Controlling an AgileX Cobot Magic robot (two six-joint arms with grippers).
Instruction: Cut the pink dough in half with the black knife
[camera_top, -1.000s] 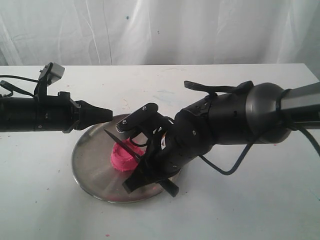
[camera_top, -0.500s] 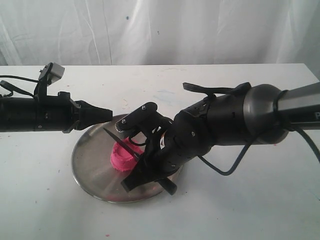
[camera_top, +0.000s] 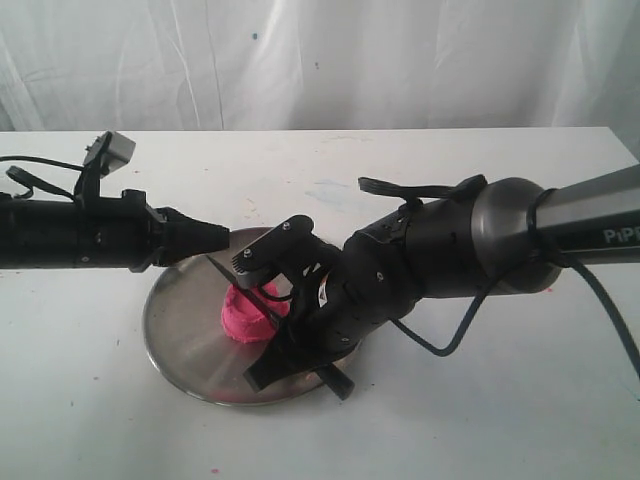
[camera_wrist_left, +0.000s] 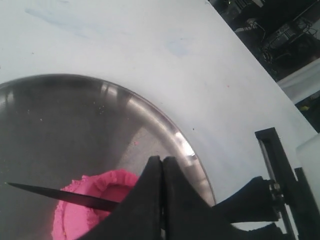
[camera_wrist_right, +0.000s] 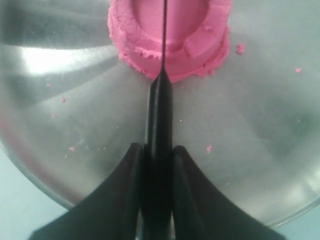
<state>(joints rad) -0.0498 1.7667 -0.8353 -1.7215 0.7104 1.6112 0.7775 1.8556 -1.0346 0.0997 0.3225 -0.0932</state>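
Over a round steel plate (camera_top: 185, 330), the right end effector (camera_wrist_right: 157, 148) grips a slim black knife (camera_wrist_right: 159, 107) across bright pink dough (camera_top: 243, 320).

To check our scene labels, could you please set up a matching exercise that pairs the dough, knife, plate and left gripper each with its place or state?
1 dough
2 knife
3 plate
4 left gripper

A shut, empty
B held by the right gripper
C lying on the plate
D standing on the white table

Pairs: 1-C, 2-B, 3-D, 4-A
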